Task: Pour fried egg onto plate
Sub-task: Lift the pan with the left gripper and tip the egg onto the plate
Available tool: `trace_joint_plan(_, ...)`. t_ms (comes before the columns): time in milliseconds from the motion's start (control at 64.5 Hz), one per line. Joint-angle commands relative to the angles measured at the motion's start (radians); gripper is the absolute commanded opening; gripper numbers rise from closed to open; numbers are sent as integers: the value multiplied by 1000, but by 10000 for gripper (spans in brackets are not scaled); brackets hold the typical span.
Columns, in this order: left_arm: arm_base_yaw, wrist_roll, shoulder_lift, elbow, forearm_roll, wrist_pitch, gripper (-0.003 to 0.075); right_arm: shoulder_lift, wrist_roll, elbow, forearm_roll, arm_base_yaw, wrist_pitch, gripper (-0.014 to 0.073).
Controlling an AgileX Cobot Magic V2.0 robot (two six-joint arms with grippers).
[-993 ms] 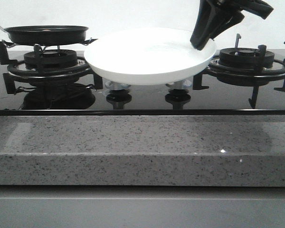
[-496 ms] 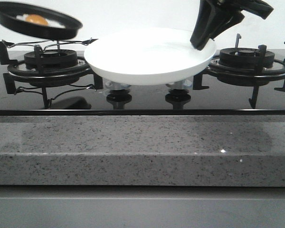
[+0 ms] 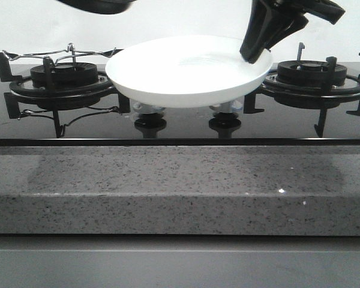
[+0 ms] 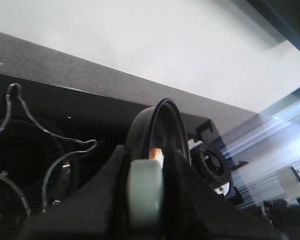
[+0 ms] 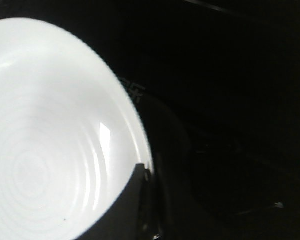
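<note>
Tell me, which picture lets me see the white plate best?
The front view: the whole plate shows there, held up by the right end effector gripping its rim. The right wrist view shows only part of its shiny inside, very close. The left wrist view doesn't show it at all.

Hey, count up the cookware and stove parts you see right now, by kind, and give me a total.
Plates: 1, white plate gripped at its rim by the right pincer
Frying pans: 1, black pan
Stove burners: 2, left burner, right burner
Stove knobs: 2
Total: 6
</note>
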Motion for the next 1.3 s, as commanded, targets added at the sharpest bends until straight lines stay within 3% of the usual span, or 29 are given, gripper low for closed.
trace_joint_plan(0,-61,-3,-65,-37,-47,-78,-20,-53,-10,-22,31,1,-44,-57)
trace_joint_plan(186,-204,-3,-93,-37,77,-177,-20,-53,-10,-22,31,1,-44,-57)
trace_joint_plan(729,-663,-3,-142,-37,750,-599,-20,-53,-10,-22,31,1,-44,-57)
trace_joint_plan(931,-742,-3,-142,-37,899,-676,-20,-53,-10,-22,31,1,-44,-57)
trace_joint_plan(1288,-835,-5,-142,-37,1071,-666,-20,-53,-10,-22,31,1,-44,-57)
